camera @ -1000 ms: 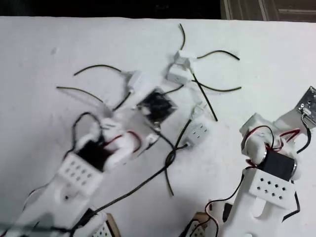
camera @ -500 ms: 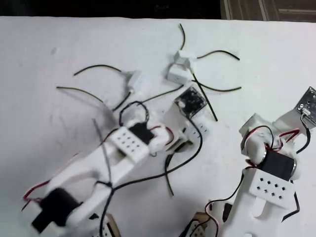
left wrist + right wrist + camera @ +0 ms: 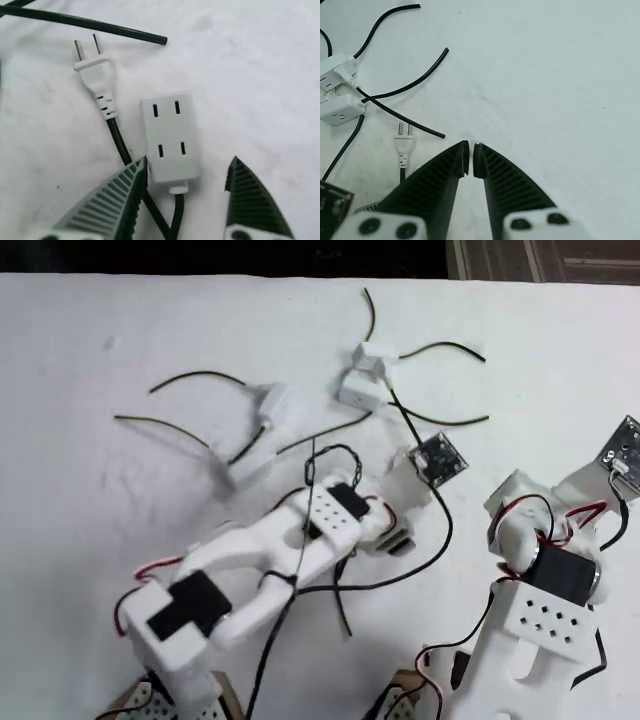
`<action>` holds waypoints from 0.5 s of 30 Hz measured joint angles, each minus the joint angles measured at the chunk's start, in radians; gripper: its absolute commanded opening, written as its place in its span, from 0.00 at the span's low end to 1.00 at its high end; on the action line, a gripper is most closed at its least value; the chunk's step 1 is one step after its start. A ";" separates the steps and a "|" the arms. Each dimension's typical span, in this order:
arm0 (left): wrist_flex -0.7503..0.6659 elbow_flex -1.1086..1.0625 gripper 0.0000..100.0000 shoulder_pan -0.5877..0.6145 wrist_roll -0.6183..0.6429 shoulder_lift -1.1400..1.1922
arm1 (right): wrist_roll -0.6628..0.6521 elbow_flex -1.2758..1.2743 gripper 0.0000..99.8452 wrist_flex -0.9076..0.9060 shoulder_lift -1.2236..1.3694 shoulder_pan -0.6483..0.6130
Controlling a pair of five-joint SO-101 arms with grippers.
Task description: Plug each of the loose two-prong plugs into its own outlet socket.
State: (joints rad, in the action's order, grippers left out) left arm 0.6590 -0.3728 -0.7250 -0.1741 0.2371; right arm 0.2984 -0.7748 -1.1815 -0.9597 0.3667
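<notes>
The left gripper point(image 3: 187, 164) stands spread wide with nothing in it. Its ribbed fingers point(image 3: 120, 197) sit either side of the cord end of a white outlet socket point(image 3: 167, 135), which lies flat on the white table point(image 3: 270, 75) with its slots up. One fingertip is just beside the socket's edge; contact cannot be made out. A loose two-prong plug point(image 3: 94, 70) lies just beside the socket, unplugged, with its prongs pointing away from the gripper. A cut black cord piece point(image 3: 85, 22) lies beyond the prongs.

In the right wrist view, the right gripper point(image 3: 471, 149) is clenched, tips almost meeting on nothing, above bare table. The plug lies near it. Farther off, two white socket blocks point(image 3: 339, 109) touch each other; the farther one seems to have something plugged in.

From above, the left arm point(image 3: 270, 550) stretches from the near left edge to the table's middle. The right arm point(image 3: 550, 610) sits folded at the near right. The socket blocks lie toward the far side.
</notes>
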 measured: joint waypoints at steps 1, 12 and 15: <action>0.000 0.017 0.15 0.002 0.000 0.018 | 0.000 0.000 0.02 0.000 0.000 0.000; 0.081 0.078 0.02 -0.012 0.002 0.048 | 0.000 -0.014 0.02 0.000 0.000 0.000; 0.184 0.078 0.02 -0.003 0.002 0.021 | 0.000 -0.014 0.02 0.000 0.000 0.000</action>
State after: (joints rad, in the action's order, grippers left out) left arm 0.8431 -0.2946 -0.7281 -0.1726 0.2585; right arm 0.2984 -0.7887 -1.1815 -0.9597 0.3667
